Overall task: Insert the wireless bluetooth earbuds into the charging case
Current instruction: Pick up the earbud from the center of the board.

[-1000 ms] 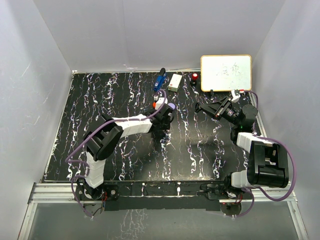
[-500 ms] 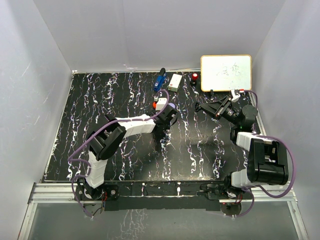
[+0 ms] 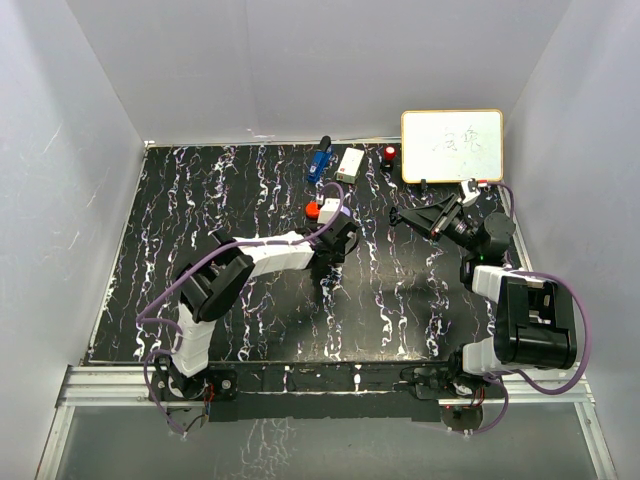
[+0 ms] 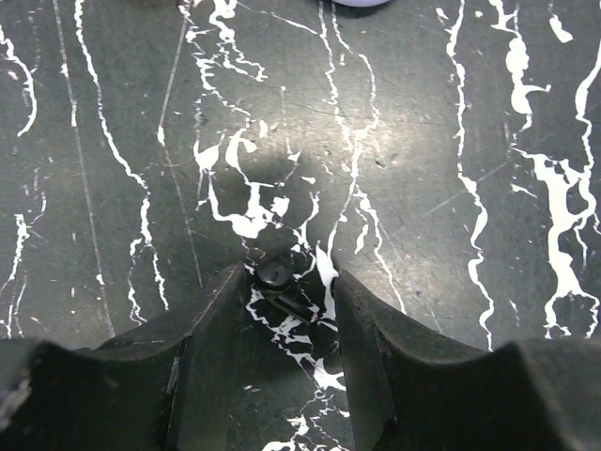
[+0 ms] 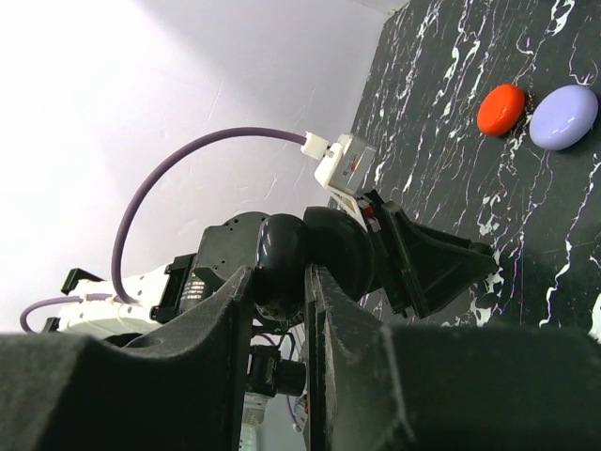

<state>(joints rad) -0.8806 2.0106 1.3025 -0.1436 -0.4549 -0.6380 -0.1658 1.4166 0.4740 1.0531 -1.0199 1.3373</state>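
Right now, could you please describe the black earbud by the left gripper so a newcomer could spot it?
On the black, white-veined table, find the left gripper near the middle. The black earbud lies between its open jaws. Unlike the red case and lavender case nearby, it is tiny, stemmed and almost table-dark.

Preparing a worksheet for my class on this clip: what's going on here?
The left gripper, jaws open, is down at the black marbled table, straddling a tiny black stemmed earbud lying loose there. A red oval case and a lavender oval case sit nearby. The right gripper hovers off to the side.
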